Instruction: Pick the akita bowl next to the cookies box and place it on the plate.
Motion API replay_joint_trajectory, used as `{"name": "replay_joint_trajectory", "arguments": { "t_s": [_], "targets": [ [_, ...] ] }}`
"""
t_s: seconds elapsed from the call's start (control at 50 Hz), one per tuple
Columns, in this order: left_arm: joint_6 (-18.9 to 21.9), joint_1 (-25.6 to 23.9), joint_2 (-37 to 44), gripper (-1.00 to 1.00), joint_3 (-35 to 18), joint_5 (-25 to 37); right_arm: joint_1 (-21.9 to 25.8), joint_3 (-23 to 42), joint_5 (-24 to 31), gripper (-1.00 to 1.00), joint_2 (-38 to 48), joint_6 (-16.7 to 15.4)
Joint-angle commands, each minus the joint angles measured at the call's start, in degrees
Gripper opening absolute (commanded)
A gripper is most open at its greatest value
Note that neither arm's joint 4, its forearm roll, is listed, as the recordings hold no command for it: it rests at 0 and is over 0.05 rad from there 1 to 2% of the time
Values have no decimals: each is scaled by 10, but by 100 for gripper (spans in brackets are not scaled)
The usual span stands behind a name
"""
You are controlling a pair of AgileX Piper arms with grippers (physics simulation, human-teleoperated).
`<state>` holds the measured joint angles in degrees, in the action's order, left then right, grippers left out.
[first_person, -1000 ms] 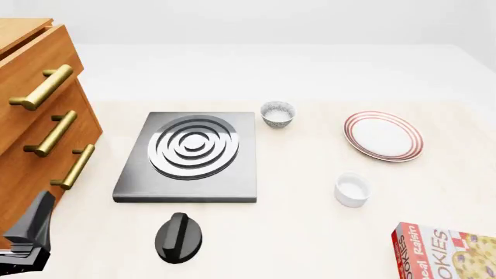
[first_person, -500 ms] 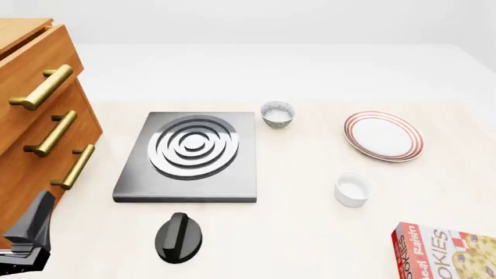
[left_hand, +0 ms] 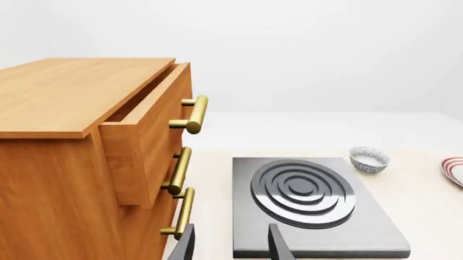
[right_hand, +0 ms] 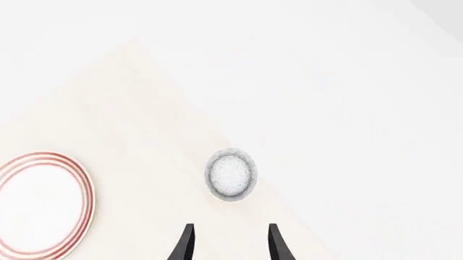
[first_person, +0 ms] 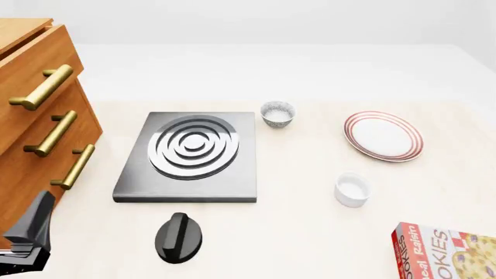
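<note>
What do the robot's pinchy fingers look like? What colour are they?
Only small parts show. The left gripper has two thin, flat fingers, dark grey to black, tapering toward their tips. The right gripper has a matching pair of slim black fingers. In the front view, an angular dark grey piece of the left arm pokes in. No cables or markings are visible.

Your left gripper (left_hand: 231, 245) has its two dark fingers (left_hand: 280, 245) spread apart, holding nothing. Your right gripper (right_hand: 230, 244) is likewise spread and empty. Part of your left arm (first_person: 27, 238) shows low at the front view's left edge.
</note>
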<state>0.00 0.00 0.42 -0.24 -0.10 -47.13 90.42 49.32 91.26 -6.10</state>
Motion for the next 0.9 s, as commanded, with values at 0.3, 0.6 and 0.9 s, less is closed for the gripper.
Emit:
{"name": "replay_joint_trajectory", "arguments": {
  "t_s": [0.3,0.6,0.9],
  "targets": [
    [0,0,0,100,0,0,-65,172,87,100,114,-12],
    [0,0,0,100,0,0,-63,227,107,100,156,4],
    [0,0,0,100,0,0,-47,207,64,100,182,11]
  ]
}}
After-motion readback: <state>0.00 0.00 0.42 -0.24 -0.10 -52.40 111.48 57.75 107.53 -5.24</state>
